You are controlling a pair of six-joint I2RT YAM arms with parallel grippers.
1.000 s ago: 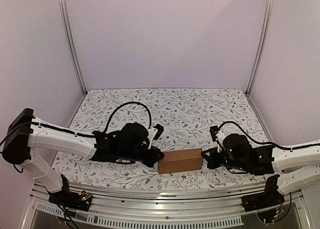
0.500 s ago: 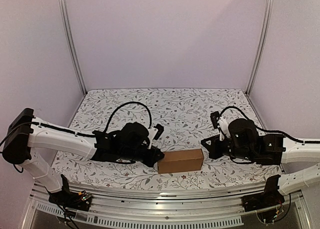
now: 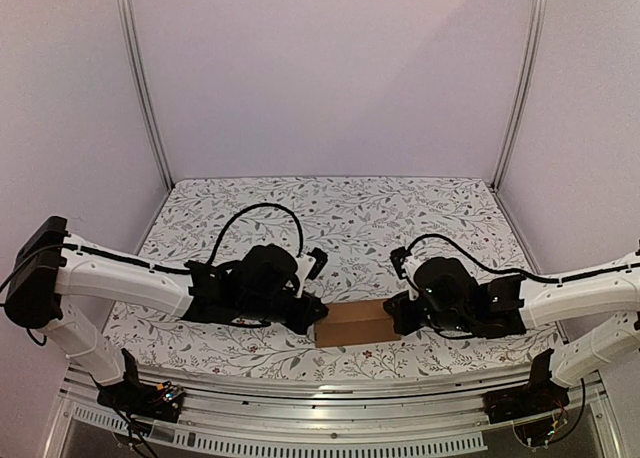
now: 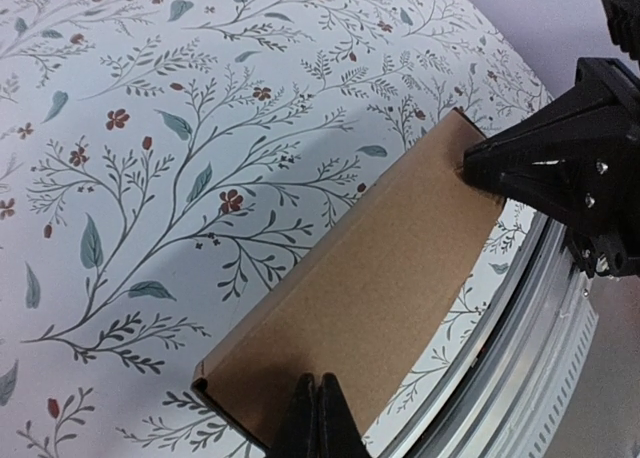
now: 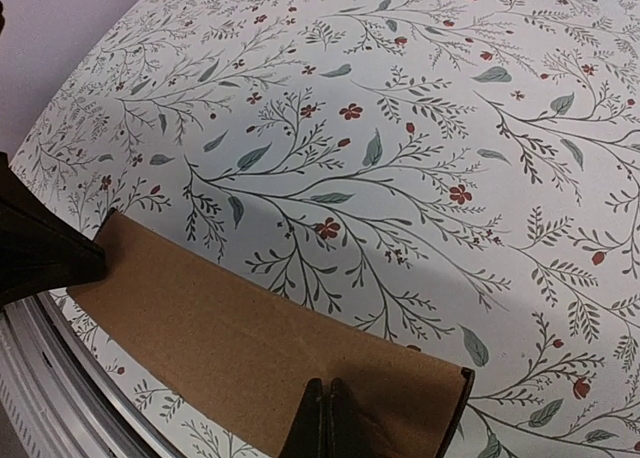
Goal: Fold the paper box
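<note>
Floral worktop (image 3: 330,203) carries the folded paper box (image 3: 355,323) at 6 o'clock, close to the near edge. Left gripper (image 4: 316,406) meets the box's 9 o'clock end and right gripper (image 5: 323,410) its 3 o'clock end. Both have their fingers drawn together with no gap; whether any cardboard is pinched between them cannot be told.

You've got a paper box (image 3: 355,323) that's brown with black edges at its ends, on a white table cover (image 3: 350,208) with grey-green leafy sprigs and tiny red flowers. Your left gripper (image 4: 316,420) and right gripper (image 5: 325,418) are both black, and the walls (image 3: 330,78) behind are a pale lilac.
</note>
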